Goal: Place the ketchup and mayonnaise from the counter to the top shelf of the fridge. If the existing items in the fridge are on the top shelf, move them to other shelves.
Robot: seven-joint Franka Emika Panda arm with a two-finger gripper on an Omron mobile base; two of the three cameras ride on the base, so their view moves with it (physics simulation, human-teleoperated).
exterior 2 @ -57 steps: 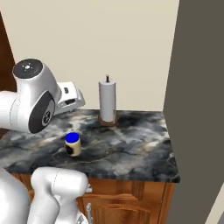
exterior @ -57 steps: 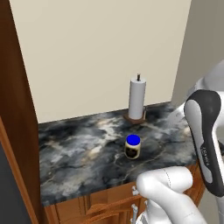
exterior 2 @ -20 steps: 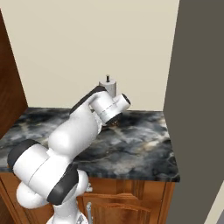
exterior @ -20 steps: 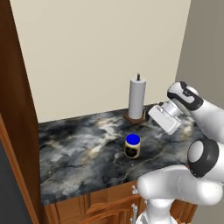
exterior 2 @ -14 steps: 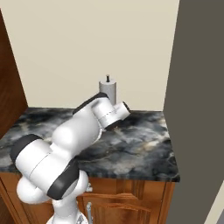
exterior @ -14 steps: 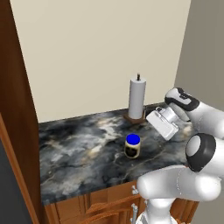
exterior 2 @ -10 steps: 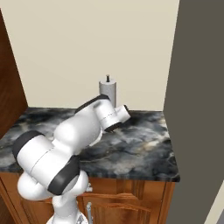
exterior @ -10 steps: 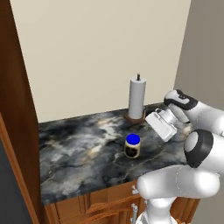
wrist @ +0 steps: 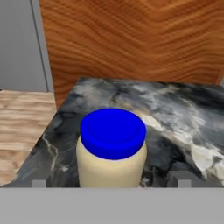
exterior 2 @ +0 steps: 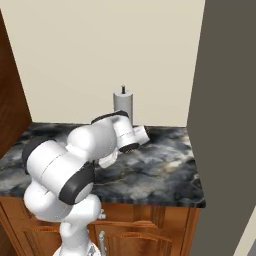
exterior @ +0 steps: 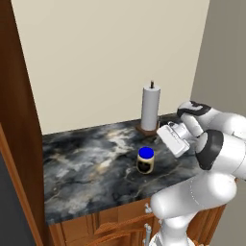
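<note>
The mayonnaise (exterior: 145, 160) is a cream jar with a blue lid, standing upright near the middle of the dark marble counter (exterior: 81, 163). My gripper (exterior: 166, 139) hovers just right of it, slightly above lid height, and points at it. In the hand view the mayonnaise (wrist: 112, 146) sits centred and close, and the gripper (wrist: 109, 183) is open with one fingertip (wrist: 39, 183) on each side of the jar, not touching it. The ketchup is out of view.
A paper towel roll (exterior: 150, 109) on a wooden stand rises at the back of the counter, behind the gripper. A tall wooden panel (exterior: 14, 120) bounds the counter's left end. A grey wall-like side (exterior 2: 225, 125) bounds its right end.
The hand has come down and leftward from off to the right to a spot beside the paper towel roll. The jar has stayed put and the jaws have stayed open.
</note>
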